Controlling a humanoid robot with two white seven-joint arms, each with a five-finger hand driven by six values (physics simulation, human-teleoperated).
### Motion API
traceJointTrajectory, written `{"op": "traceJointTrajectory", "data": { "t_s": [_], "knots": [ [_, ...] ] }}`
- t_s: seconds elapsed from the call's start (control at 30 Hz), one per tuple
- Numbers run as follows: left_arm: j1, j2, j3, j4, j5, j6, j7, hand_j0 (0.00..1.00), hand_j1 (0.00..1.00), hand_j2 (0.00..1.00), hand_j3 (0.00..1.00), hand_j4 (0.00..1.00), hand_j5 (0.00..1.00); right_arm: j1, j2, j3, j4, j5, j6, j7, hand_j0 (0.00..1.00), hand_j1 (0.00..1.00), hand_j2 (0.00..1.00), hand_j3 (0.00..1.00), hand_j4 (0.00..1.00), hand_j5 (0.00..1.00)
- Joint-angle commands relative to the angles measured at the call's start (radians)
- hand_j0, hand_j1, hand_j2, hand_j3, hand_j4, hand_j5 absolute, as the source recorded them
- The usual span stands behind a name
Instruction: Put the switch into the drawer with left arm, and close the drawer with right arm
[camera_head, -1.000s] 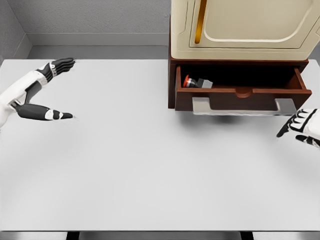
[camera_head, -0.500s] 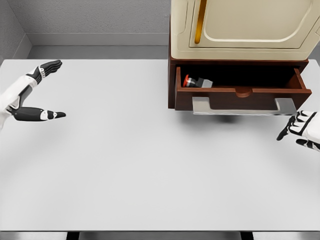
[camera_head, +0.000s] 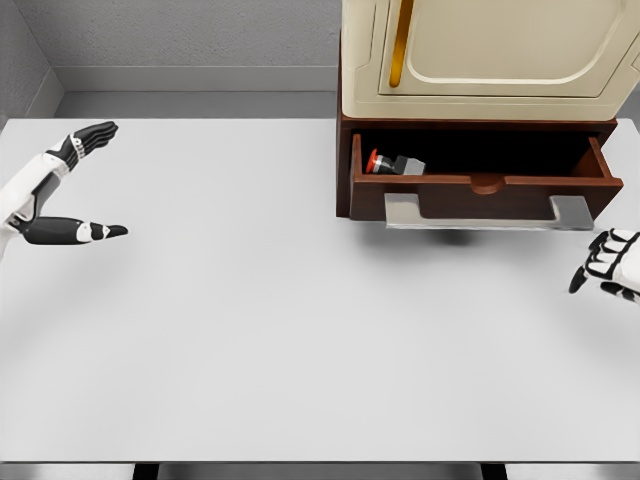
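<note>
The switch (camera_head: 392, 163), grey with a red button, lies inside the open brown drawer (camera_head: 480, 187) at its left end. A pale metal handle (camera_head: 487, 211) runs along the drawer's front. My left hand (camera_head: 70, 190) hovers at the table's far left, open, with fingers spread and nothing in it. At the right edge my right hand (camera_head: 605, 267) shows only in part, below and right of the handle, its fingers relaxed and apart from the drawer.
A cream cabinet (camera_head: 490, 50) with a yellow strip sits on top of the drawer's brown housing. The white table (camera_head: 280, 330) stretches across the view, with a grey wall behind it.
My left hand pulled back to the left and then nearly stopped. My right hand slid down and to the right, away from the drawer handle. The switch and drawer stayed put.
</note>
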Motion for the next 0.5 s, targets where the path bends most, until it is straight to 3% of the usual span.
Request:
{"op": "traceJointTrajectory", "data": {
  "t_s": [0.0,0.13,0.33,0.47],
  "knots": [
    [0.000,0.001,0.003,-0.001,0.007,0.001,0.000,1.00,1.00,1.00,1.00,1.00,1.00,0.000,-0.003,-0.003,0.070,-0.011,0.000,-0.004,0.51,0.51,0.51,0.51,0.51,0.51],
    [0.000,0.001,0.003,-0.001,0.007,0.001,0.000,1.00,1.00,1.00,1.00,1.00,1.00,0.000,-0.011,-0.003,0.065,-0.008,0.000,-0.001,0.51,0.51,0.51,0.51,0.51,0.51],
    [0.000,0.001,0.003,0.001,0.007,0.001,0.000,1.00,1.00,1.00,1.00,1.00,1.00,0.000,-0.020,0.002,-0.036,0.004,0.000,0.002,0.50,0.50,0.50,0.50,0.50,0.50],
    [0.002,-0.001,0.005,0.001,0.007,0.001,0.000,1.00,1.00,1.00,1.00,1.00,1.00,0.003,-0.020,0.005,-0.065,0.014,0.000,0.002,0.50,0.50,0.50,0.50,0.50,0.50]
  ]
}}
